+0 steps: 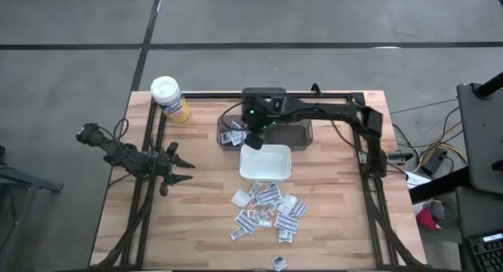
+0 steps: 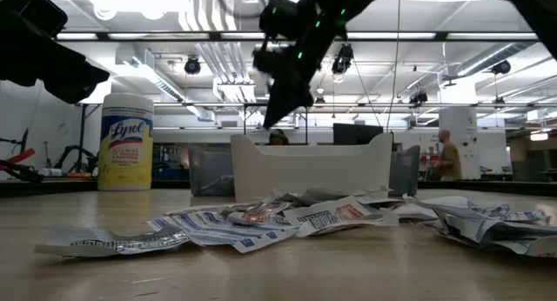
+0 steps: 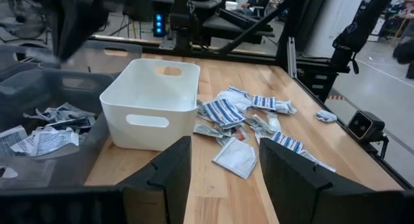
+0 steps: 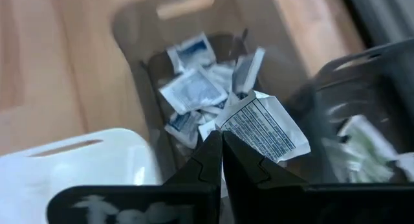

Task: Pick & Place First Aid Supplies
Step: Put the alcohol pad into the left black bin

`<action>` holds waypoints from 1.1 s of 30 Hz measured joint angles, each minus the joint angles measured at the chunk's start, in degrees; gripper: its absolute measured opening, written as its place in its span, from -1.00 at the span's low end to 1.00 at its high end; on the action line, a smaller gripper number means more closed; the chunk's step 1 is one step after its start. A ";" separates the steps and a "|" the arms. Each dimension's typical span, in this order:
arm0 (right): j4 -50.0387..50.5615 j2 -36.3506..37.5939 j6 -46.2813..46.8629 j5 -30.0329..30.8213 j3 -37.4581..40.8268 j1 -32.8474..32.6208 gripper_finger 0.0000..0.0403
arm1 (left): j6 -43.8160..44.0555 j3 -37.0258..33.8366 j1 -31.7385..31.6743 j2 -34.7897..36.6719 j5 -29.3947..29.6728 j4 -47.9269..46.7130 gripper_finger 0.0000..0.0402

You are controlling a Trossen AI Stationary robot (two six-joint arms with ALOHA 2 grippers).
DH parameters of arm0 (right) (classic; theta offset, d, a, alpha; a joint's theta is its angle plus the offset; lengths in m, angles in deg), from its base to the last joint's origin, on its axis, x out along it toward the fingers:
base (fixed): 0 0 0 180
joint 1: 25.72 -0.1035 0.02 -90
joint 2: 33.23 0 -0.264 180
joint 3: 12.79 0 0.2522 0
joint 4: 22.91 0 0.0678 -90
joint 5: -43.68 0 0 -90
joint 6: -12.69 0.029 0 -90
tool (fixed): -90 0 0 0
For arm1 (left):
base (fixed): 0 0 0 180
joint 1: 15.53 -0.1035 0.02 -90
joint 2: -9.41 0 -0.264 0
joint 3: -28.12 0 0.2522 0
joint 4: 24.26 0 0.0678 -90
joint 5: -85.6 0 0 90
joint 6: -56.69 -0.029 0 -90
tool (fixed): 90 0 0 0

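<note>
A small flat white paper packet with dense black print is pinched between the closed fingers of the right gripper, over the dark grey plastic bin at 12 o'clock from the white rectangular plastic dish. More white and grey packets lie scattered at the dish's 6 o'clock. The left gripper waits at 9 o'clock, fingers apart, holding nothing

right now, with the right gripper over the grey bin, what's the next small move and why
Probably open the right gripper to drop the packet. It is shut on the packet's corner, hanging above the grey bin, where other packets already lie, so a release should land it there.
</note>
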 joint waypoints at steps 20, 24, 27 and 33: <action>12.04 -20.46 -4.47 -6.60 -20.13 3.45 -0.95 | 1.16 0.00 0.03 -0.17 0.09 0.02 -0.12; 12.85 -21.38 -5.83 -8.32 -23.77 3.30 -0.88 | 1.17 0.00 0.03 -0.17 0.29 0.02 -0.12; 13.27 -21.77 -5.84 -8.31 -25.48 3.29 -0.78 | 1.17 0.00 0.03 -0.17 0.31 0.02 -0.12; 14.70 -21.88 -6.60 -7.72 -28.39 3.29 -0.59 | 1.17 -0.07 0.03 -0.17 0.35 0.02 -0.12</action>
